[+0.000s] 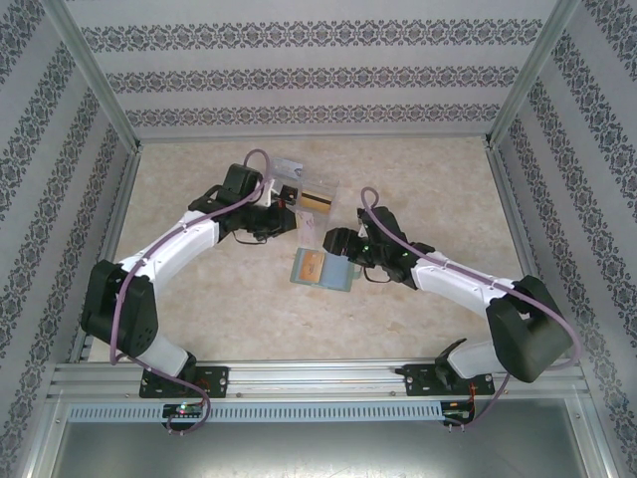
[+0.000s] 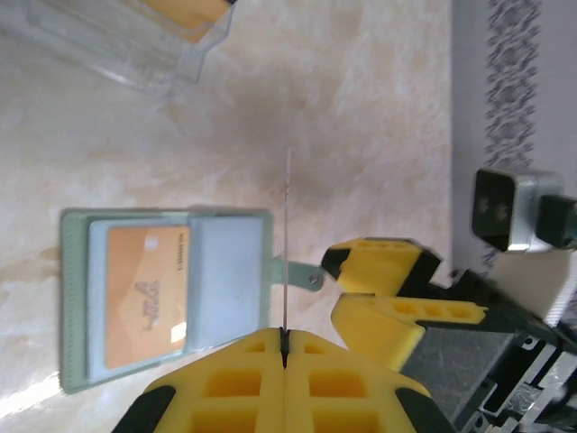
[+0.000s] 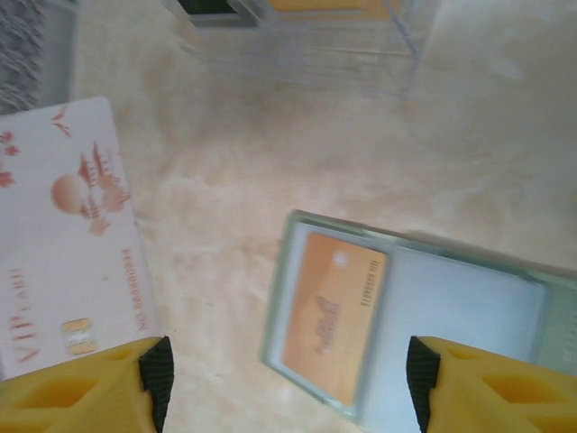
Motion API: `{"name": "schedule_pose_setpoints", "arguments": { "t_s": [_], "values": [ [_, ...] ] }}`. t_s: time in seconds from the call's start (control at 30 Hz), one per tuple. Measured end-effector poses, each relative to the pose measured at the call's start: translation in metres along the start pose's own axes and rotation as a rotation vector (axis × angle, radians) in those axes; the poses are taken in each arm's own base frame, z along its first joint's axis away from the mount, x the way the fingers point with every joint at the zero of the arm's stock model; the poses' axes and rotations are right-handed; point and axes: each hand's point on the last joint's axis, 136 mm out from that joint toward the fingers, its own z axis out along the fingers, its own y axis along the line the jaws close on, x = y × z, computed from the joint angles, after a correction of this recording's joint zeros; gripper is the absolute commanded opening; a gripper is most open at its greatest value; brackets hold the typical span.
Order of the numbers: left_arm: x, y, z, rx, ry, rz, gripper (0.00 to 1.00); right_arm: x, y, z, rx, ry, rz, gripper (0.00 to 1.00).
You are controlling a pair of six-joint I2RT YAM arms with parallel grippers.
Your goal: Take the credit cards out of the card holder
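The pale grey-green two-panel card holder [image 1: 320, 269] lies open and flat mid-way across the marbled beige worktop [image 1: 418, 189]. In the top view its long axis runs left to right with a slight tilt. A gold-orange plastic card [image 1: 309, 267] sits in its left panel, long axis set across the holder's.

The left wrist view picks out the holder's little side tab [image 2: 302, 273], pointing at the right arm's yellow fingers [image 2: 383, 266] just beside it. There too, the left gripper [image 2: 285, 341] has its fingers pressed together on a thin white card [image 2: 287, 234], seen edge-on as a mere line. The right wrist view gives that card's face: white, red print, "VIP CARD" lettering. And the right gripper [image 3: 288, 383] has its fingers spread wide, gripping nothing, above the holder's far edge.

From above, both arms reach inward with bent elbows. The left one is close to a clear plastic compartment box [image 1: 299, 189] with another gold-orange card inside.
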Motion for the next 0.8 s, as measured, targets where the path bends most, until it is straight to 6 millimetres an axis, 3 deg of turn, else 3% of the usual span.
{"name": "schedule_pose_setpoints", "arguments": {
  "t_s": [0.23,0.5,0.8],
  "values": [
    [-0.023,-0.026,-0.011,0.162,-0.04,-0.057,0.0,-0.03,0.03,-0.011,-0.205,-0.042,0.129,0.73],
    [-0.035,-0.05,-0.02,0.281,-0.05,-0.091,0.0,-0.047,0.077,-0.012,-0.425,-0.012,0.184,0.49],
    [-0.046,-0.049,-0.029,0.315,-0.077,-0.124,0.0,-0.052,0.094,-0.019,-0.505,-0.016,0.19,0.37]
  ]
}}
